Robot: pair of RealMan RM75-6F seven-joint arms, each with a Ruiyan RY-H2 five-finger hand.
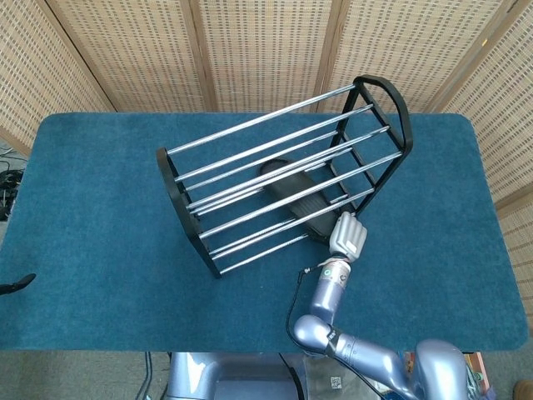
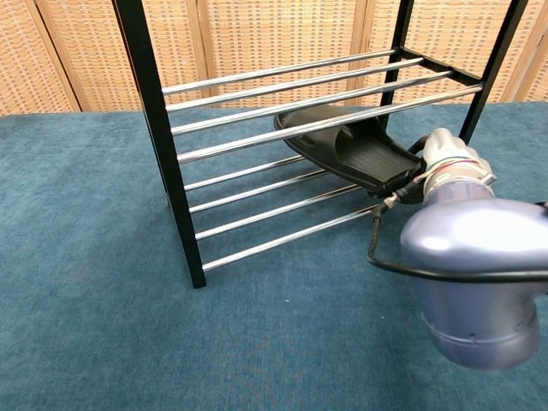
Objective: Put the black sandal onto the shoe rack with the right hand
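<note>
Sandal point(image 2: 342, 147) inside rack point(image 1: 283, 171), held tilted above lower chrome rails, toe toward rack's middle, heel end at front edge near our right hand point(image 1: 348, 236). We hold sandal's heel end with right hand; chest view shows dark fingers point(image 2: 402, 181) curled at heel, exact grip partly hidden by forearm. Rack stands at an angle on blue table point(image 1: 100, 208), black end frames, upper rails above sandal. Woven screen point(image 1: 266, 46) behind table. Left hand: only dark tip at table's left edge point(image 1: 18, 284), state unclear.
</note>
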